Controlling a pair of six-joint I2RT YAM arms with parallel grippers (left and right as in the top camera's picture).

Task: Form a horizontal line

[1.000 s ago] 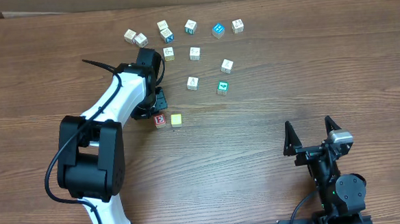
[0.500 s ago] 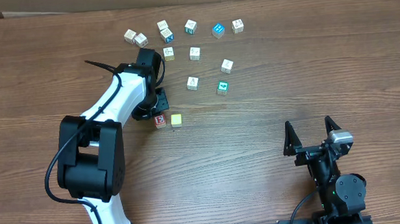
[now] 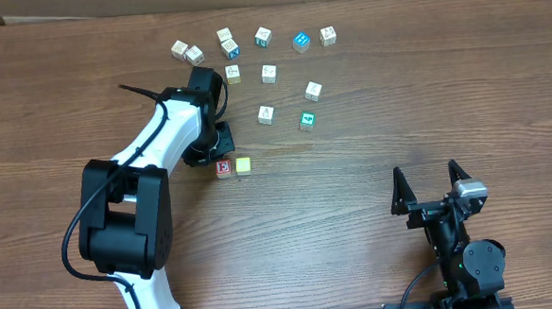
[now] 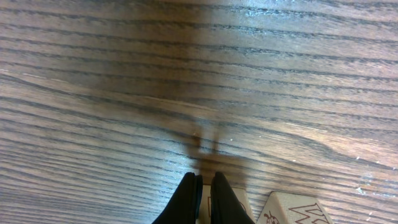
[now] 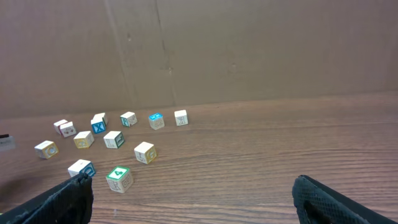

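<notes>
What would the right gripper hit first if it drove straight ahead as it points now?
Probably nothing soon: the open right gripper faces bare table, with every cube off to its left, the teal-green cube nearest. Farther on stands the cardboard wall; the gripper's tilt is unclear.

red E cube, pale yellow cube

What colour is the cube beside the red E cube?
The cube is pale yellow; overhead view shows it best.
</notes>
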